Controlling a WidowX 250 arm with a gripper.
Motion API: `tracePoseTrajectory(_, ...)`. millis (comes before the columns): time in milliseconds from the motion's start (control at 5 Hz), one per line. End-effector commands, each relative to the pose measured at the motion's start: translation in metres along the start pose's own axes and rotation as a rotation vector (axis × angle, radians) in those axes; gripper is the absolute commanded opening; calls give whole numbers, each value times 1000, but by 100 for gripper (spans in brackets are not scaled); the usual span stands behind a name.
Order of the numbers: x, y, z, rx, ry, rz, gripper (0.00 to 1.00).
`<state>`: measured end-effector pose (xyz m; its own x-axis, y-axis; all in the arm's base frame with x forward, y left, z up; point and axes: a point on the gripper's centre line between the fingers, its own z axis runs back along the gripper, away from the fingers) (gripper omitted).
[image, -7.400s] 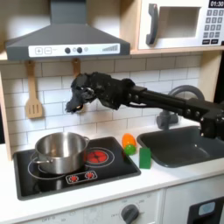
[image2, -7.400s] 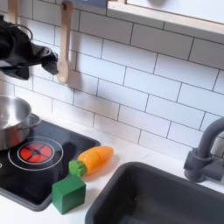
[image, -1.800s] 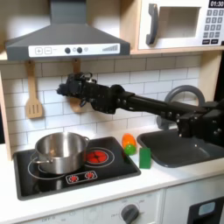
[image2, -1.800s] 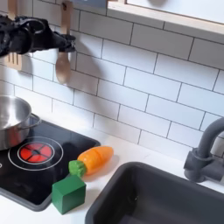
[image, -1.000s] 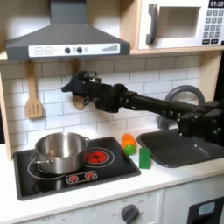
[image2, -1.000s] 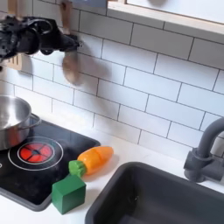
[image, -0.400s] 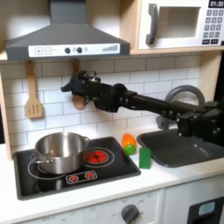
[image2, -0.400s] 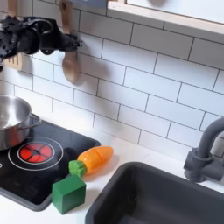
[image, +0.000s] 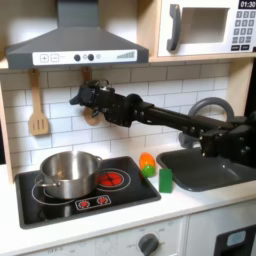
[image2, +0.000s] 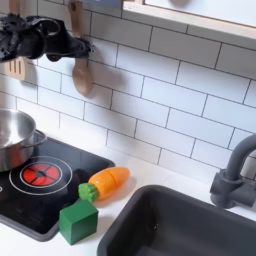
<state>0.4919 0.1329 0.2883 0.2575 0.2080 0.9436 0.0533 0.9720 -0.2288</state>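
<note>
End effector (image: 82, 98): raised high against the tiled wall, above the stove and below the hood, at the end of the black arm (image: 170, 118) that reaches in from the first exterior view's right; in the second exterior view it sits at the top left (image2: 68, 47).
Grip: cannot tell how far the fingers are parted, or whether they hold anything; they blur into the spoon's handle.
Spoon (image2: 82, 72): wooden, hanging upright on the wall with bowl downward; its handle runs just behind or between the fingertips, contact unclear. In the first exterior view (image: 88, 112) it shows below the end effector.
Spatula (image: 38, 108): wooden, slotted, hanging on the wall to the first exterior view's left of the spoon, apart from the arm.
Pot (image: 68, 172): steel, standing on the stove's left burner, well below the end effector.
Stove (image: 120, 190): black, with a red ring burner (image: 110, 179) bare beside the pot.
Carrot (image2: 108, 183): orange with green top, lying on the table between stove and sink.
Block (image2: 78, 220): green, just in front of the carrot, at the stove's corner.
Sink (image2: 190, 232): dark basin at the second exterior view's right, with a grey tap (image2: 232, 176) at its back.
Microwave (image: 208, 26): top right in the first exterior view.
</note>
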Motion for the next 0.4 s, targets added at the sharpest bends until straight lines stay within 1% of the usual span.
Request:
tracePoseTrajectory(0, -3, 7, 13, -14, 10, 17, 0)
tracePoseTrajectory(200, 1, 7, 20, -25, 19, 24, 0)
